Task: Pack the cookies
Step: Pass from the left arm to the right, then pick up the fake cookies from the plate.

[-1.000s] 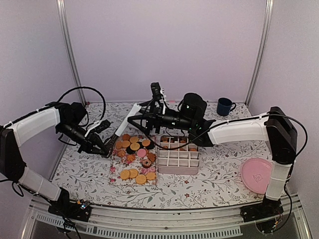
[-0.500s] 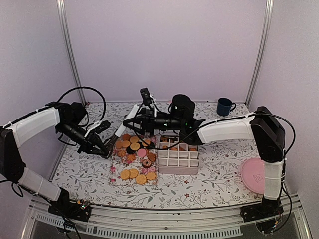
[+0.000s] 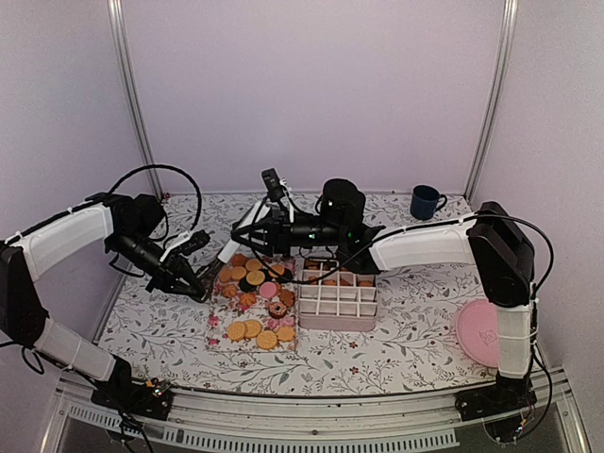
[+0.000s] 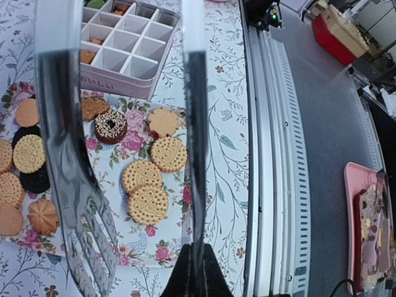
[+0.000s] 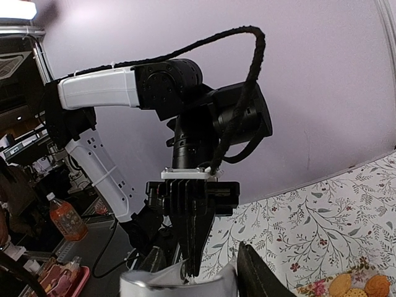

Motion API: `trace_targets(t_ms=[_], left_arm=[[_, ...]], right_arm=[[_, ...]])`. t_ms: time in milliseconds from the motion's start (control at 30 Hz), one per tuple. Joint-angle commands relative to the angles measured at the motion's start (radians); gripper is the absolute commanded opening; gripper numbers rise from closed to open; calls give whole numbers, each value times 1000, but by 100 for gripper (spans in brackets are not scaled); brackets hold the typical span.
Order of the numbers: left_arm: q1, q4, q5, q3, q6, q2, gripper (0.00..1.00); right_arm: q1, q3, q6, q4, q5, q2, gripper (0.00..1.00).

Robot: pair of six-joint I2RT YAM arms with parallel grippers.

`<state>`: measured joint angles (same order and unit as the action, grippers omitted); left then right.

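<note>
Cookies [image 3: 253, 300] are spread on a floral sheet [image 3: 219, 332] left of centre on the bench [image 3: 406, 330]. Most are golden-orange, a few are dark, one is pink. One dark cookie with sprinkles is seen in the left wrist view, near the box.

A white divided box [image 3: 338, 322] is set just right of the sheet, touching or nearly touching it. A few cookies are seen in its back cells and the near cells look bare.

Left fingers [image 3: 202, 287] are clenched and held well above the sheet's left edge. Whether anything is pinched between them cannot be told.

The right arm is stretched across to the left, above the far end of the sheet. Right fingers [image 5: 260, 275] are closing around the white handles of metal tongs. In the right wrist view the smooth handle end is seen between them, pressed against one finger.

A blue mug [image 3: 426, 202] is at the far right of the bench. A pink plate [image 3: 483, 332] is at the near right, well apart from the cookies.
</note>
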<state>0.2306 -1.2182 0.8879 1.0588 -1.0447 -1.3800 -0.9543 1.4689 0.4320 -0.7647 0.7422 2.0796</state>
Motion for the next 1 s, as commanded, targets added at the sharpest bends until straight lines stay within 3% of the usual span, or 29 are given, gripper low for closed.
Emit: trace_targets(t_ms=[0,133,200,367,467,533,767,967], left_arm=[[7,29,19,29,18,14,0],[8,55,0,24,37,18,1],[8,100,-32,12,75,28,8],[5,343,-242,-72,237,71,40],[-8,394,-283,-100,267,72,84],[-34,402,-272,-106,275,71,99],[-192,372,-220,-66,250,33,99],[-230,362,-231,-90,222,29,99]], right_arm=[[-20,21,30,-9,69,28,37],[-24,15,32,-7,66,23,26],[-23,-9,20,-1,37,4,24],[-25,-92,-73,39,-132,-63,16],[-31,-120,-129,62,-217,-90,16],[-39,-126,-170,84,-268,-99,16],[-86,-155,-299,164,-453,-124,15],[-99,-213,-317,161,-529,-164,15]])
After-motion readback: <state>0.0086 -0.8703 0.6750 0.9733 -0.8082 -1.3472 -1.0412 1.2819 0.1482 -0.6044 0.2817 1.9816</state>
